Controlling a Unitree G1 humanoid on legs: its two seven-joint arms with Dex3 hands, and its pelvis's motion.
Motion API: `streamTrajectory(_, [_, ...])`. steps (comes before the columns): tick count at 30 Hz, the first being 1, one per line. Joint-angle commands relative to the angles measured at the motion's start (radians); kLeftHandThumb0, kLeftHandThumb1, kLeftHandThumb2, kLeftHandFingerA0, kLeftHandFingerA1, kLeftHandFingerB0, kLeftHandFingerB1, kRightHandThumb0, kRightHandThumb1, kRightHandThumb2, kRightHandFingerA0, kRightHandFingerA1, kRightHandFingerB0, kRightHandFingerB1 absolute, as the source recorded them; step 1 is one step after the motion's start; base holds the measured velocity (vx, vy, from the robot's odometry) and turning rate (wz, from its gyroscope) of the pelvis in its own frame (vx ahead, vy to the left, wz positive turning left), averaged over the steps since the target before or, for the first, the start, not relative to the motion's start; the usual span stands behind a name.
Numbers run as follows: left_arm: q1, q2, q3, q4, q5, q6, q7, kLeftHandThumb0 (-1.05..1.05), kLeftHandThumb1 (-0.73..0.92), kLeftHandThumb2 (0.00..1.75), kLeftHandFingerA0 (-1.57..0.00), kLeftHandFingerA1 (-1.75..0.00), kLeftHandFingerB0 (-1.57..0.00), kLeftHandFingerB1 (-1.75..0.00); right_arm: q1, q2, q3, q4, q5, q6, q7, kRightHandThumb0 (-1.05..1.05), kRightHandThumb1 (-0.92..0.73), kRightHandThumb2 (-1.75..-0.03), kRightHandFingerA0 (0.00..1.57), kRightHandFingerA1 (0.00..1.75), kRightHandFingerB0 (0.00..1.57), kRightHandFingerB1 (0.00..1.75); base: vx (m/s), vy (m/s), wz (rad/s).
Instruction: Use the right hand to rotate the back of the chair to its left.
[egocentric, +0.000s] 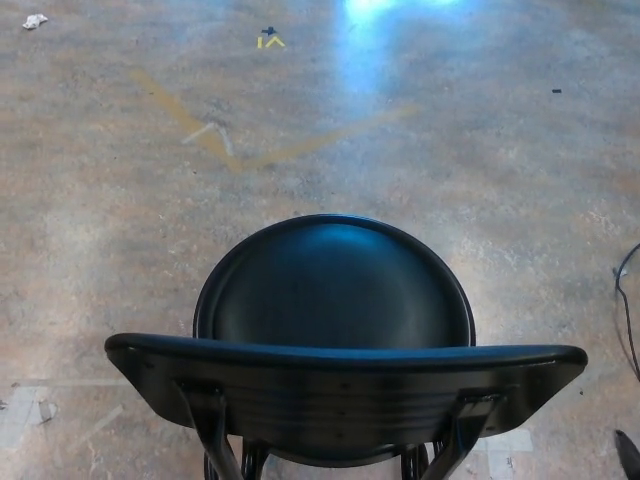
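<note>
Chair centre, backrest at 6 o'clock; dark hand tip at 4 o'clock, fingers: cannot tell.

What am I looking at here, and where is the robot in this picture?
The picture comes from a camera on a humanoid robot's head, looking down at what stands before it. That is why you hardly see the machine itself.

Right in front is a black chair with a round seat. Its curved backrest runs across the bottom of the view, nearest the robot, so the robot stands behind the chair.

Around it is a bare concrete floor with worn yellow tape marks, a scrap of paper far off at the upper left, and a dark cable at the right edge.

A small dark shape peeks in at the bottom right corner. It may be the right robot hand, but too little shows to say. The left robot hand is out of view. Nothing is held.
</note>
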Motion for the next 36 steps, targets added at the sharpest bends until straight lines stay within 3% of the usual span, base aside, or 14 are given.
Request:
streamTrajectory(1, [0.005,0.007,0.003,0.008,-0.012,-0.011,-0.002,-0.65,0.77,0.63,-0.47,-0.48,-0.41,-0.39,0.073,-0.025,0.065,-0.195,-0.084,-0.044,0.014,-1.04,-0.65,-1.05,0.00,0.01,0.00,0.00,0.00,0.000,0.00])
streamTrajectory(10, [0.006,0.003,0.007,0.005,-0.014,-0.020,-0.010,-0.65,0.78,0.63,-0.46,-0.47,-0.38,-0.38,0.116,-0.044,0.130,-0.369,-0.193,0.005,-0.024,-0.96,-0.64,-1.01,0.00,0.00,0.00,0.00,0.00,0.000,0.00])
streamTrajectory(11, [0.006,0.005,0.002,0.006,-0.010,-0.018,-0.011,-0.66,0.78,0.63,-0.45,-0.48,-0.39,-0.39,0.116,-0.044,0.136,-0.379,-0.205,0.004,-0.032,-1.03,-0.84,-0.67,0.00,0.00,0.00,0.00,0.00,0.000,0.00])
streamTrajectory(12, [0.005,0.003,0.001,0.007,-0.010,-0.017,-0.009,-0.66,0.77,0.63,-0.46,-0.48,-0.38,-0.39,0.119,-0.045,0.137,-0.392,-0.209,0.008,-0.032,-0.97,-0.64,-1.03,0.00,0.00,0.00,0.00,0.00,0.000,0.00])
streamTrajectory(14, [0.005,0.003,-0.003,0.008,-0.009,-0.016,-0.009,-0.67,0.79,0.64,-0.45,-0.46,-0.39,-0.38,0.121,-0.046,0.143,-0.410,-0.223,0.016,-0.035,-0.99,-0.66,-1.06,0.00,0.00,0.00,0.00,0.00,0.000,0.00])
streamTrajectory(15, [0.005,0.005,-0.002,0.008,-0.011,-0.014,-0.012,-0.66,0.78,0.63,-0.45,-0.48,-0.40,-0.39,0.119,-0.047,0.154,-0.431,-0.242,0.023,-0.033,-1.05,-0.87,-0.67,0.00,0.00,0.00,0.00,0.00,0.000,0.00])
streamTrajectory(19, [0.005,0.003,0.008,0.008,-0.024,-0.015,-0.013,-0.64,0.78,0.63,-0.46,-0.48,-0.37,-0.39,0.119,-0.039,0.183,-0.497,-0.254,0.052,0.000,-1.05,-0.87,-0.68,0.00,0.00,0.00,0.00,0.00,0.000,0.00])
streamTrajectory(20, [0.002,0.004,0.007,0.008,-0.024,-0.013,-0.011,-0.64,0.77,0.63,-0.47,-0.48,-0.38,-0.39,0.117,-0.037,0.188,-0.505,-0.254,0.055,0.004,-0.97,-0.66,-1.04,0.00,0.00,0.00,0.00,0.00,0.000,0.00])
streamTrajectory(31, [-0.004,0.005,0.026,0.007,-0.047,-0.005,-0.010,-0.63,0.74,0.62,-0.48,-0.49,-0.41,-0.40,0.089,0.013,0.266,-0.569,-0.296,0.104,-0.001,-1.04,-0.68,-1.08,0.00,0.00,0.00,0.00,0.00,0.000,0.00])
streamTrajectory(32, [-0.003,0.006,0.020,0.008,-0.040,-0.007,-0.011,-0.63,0.77,0.63,-0.45,-0.48,-0.39,-0.39,0.079,0.021,0.274,-0.565,-0.301,0.107,-0.002,-1.04,-0.86,-0.67,0.00,0.00,0.00,0.00,0.00,0.000,0.00])
streamTrajectory(36, [-0.002,0.005,0.016,0.007,-0.038,-0.010,-0.007,-0.63,0.75,0.62,-0.47,-0.48,-0.39,-0.39,0.028,0.058,0.310,-0.559,-0.298,0.116,0.009,-1.05,-0.87,-0.67,0.00,0.00,0.00,0.00,0.00,0.000,0.00])
